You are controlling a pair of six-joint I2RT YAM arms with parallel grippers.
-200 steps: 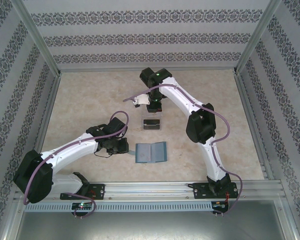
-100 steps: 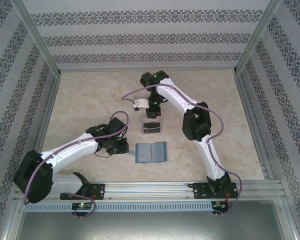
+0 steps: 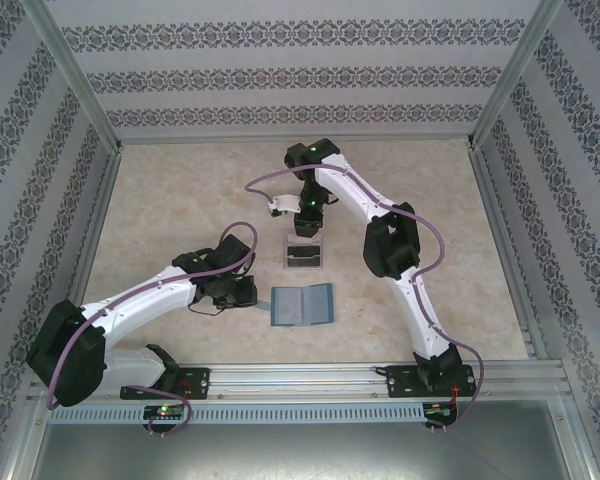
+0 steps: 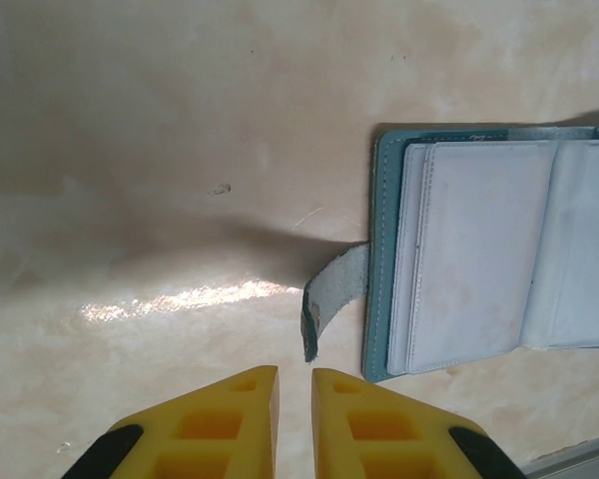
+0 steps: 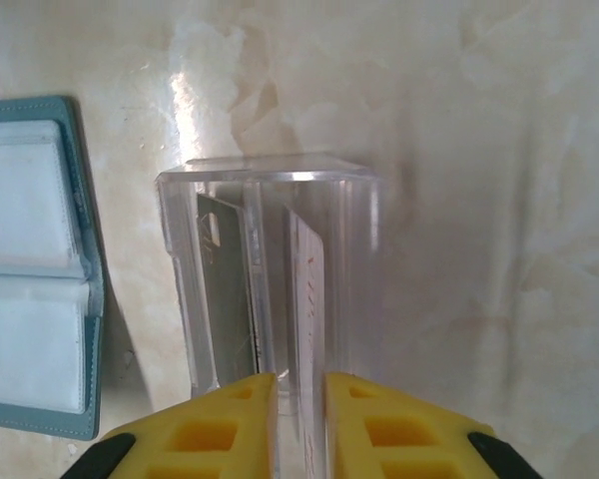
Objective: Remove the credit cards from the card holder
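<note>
The card holder [image 3: 302, 305] lies spread open and flat on the worktop [image 3: 180, 200], pale inner pockets facing up; its strap tab [image 4: 331, 294] sticks out from the outer edge and curls upward off the surface.

The left tool [image 4: 295, 394] sits low just off that strap edge of the card holder; its yellow fingers are nearly together with a slim slit between them, nothing is caught in the slit, and the strap tab's tip lies just ahead of the fingertips without touching them.

Just beyond the card holder, on the side away from the arm bases, stands a clear tray [image 5: 270, 180]; the credit cards are in it on edge, a dark card [image 5: 225, 289] in the slot nearer the card holder and a pale card [image 5: 307, 289] with faint reddish marks in the slot farther from it.

The right tool [image 5: 299, 399] hangs over the tray, fingers a narrow gap apart; the pale card's edge runs towards that gap, and I cannot tell whether the fingers grip it.
</note>
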